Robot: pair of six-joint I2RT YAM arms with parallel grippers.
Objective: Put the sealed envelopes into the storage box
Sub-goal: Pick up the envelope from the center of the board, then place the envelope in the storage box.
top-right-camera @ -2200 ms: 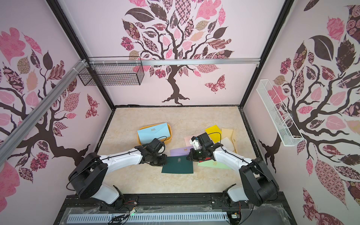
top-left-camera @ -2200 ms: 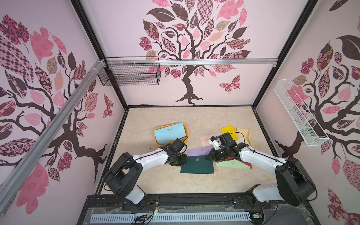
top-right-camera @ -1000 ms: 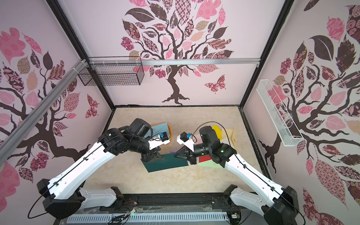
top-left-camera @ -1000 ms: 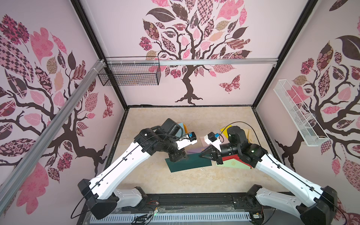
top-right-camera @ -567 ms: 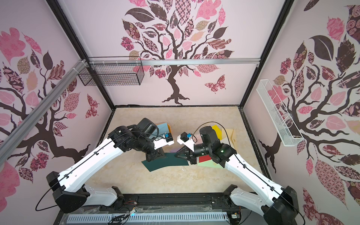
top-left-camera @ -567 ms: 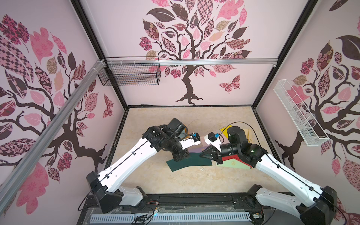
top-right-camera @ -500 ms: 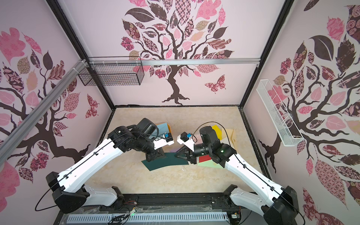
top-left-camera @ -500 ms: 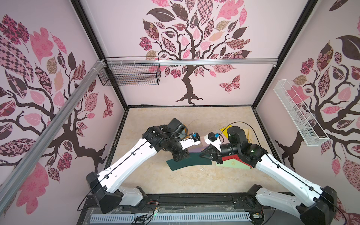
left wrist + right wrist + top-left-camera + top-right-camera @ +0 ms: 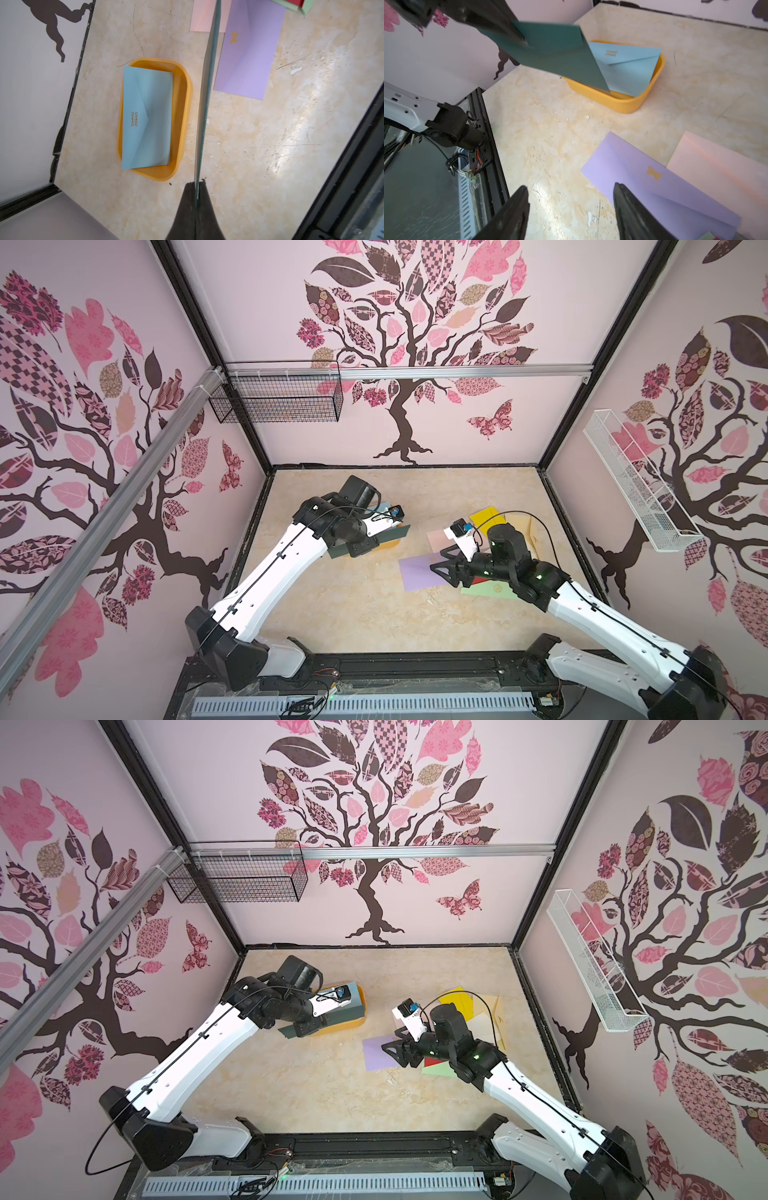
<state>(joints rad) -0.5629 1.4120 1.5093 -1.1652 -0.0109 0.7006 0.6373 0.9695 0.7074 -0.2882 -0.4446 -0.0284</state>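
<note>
The left gripper [image 9: 195, 187] is pinching the dark green envelope [image 9: 556, 52] by 1 edge above the rim of the storage box [image 9: 623, 104], 1 light blue envelope [image 9: 629, 68] lying inside it, while the right gripper [image 9: 571, 197] is hovering part open and empty well apart from the box; releasing here is risking the tilted sheet catching the rim and sliding out.

Both top views give us a near-identical steep look down from high up front; our wrist cameras sit close over the counter [image 9: 259, 145], sharing the box [image 9: 183, 116] [image 9: 623, 106].
</note>
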